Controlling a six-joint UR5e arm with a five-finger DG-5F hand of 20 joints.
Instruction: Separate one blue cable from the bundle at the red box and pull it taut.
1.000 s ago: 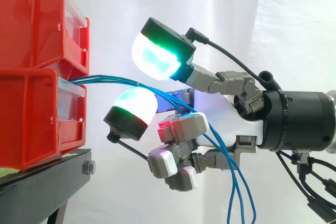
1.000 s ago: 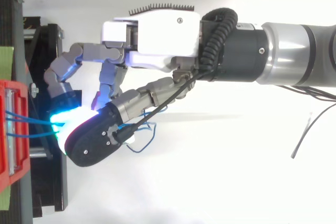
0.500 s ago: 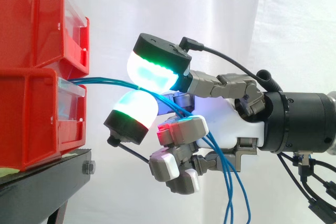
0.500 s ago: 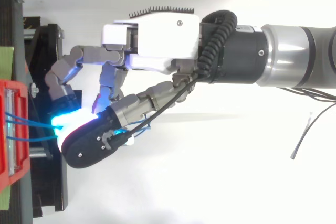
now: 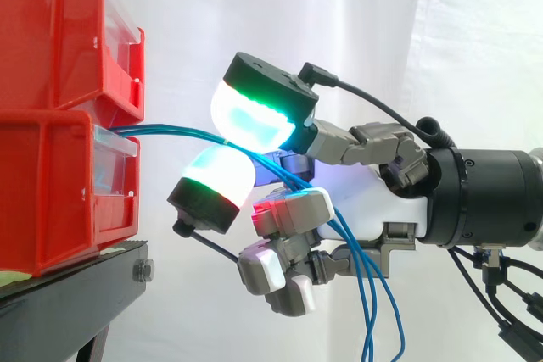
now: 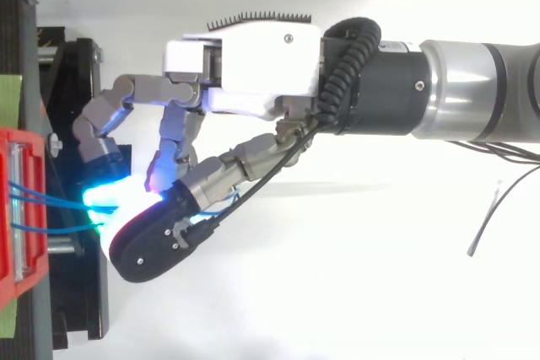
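The scene was a robotics laboratory test bench: stacked red bins (image 5: 42, 184) sat on a black stand (image 5: 76, 286), with a plain white curtain (image 5: 475, 40) hung behind the bins as a backdrop. An industrial robot arm (image 6: 472, 90) of silver and black metal reached in from the right of the bins.

We see a few thin blue cables (image 5: 170, 130) coming out of the front of the lower red box (image 5: 51, 201), near its top. They run level to the right, close together, and go between two glowing fingertips (image 5: 219, 177) of the hand (image 5: 382, 197), which pinch them. After that they slope down, spread out and hang loose.
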